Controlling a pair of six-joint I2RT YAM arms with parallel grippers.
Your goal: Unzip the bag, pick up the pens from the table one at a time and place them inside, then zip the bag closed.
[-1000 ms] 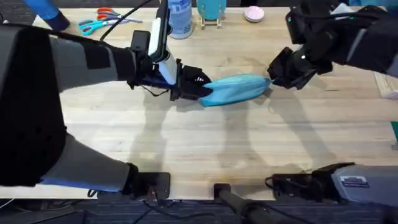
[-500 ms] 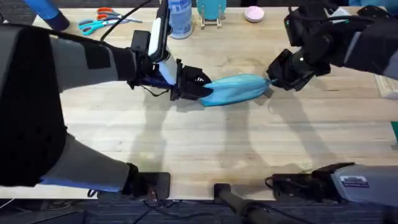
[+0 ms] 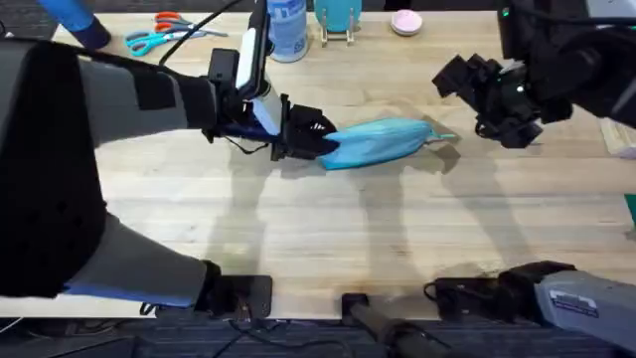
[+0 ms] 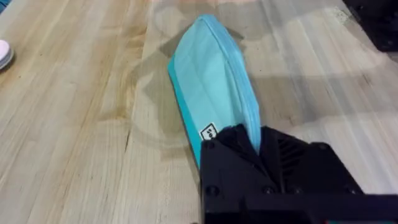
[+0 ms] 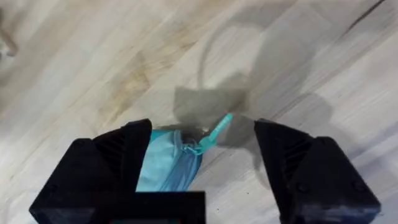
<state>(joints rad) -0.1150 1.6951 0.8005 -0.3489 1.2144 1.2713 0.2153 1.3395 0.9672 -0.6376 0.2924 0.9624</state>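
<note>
Bag (image 3: 378, 142) lies mid-table (image 3: 328, 229), long axis running L-R across the planks. My left gripper (image 3: 316, 142) is pinched on the bag's left end; in the left wrist view the fabric (image 4: 211, 87) disappears between the black fingers. Right gripper (image 3: 475, 91) is up and off to the right, jaws spread wide, holding nothing. In the right wrist view the pull tab (image 5: 211, 134) sits loose between the fingers, not touching either. Zipper looks shut along its whole length, as far as I can tell. No pens spotted on the table, so I judge they're already inside.

Risks: if I let go left too fast the pouch could roll. If right comes back down it may snag the tab and reopen the zip. Scissors (image 3: 159, 36) and bottle (image 3: 287, 28) at far edge, well apart, no issue.
</note>
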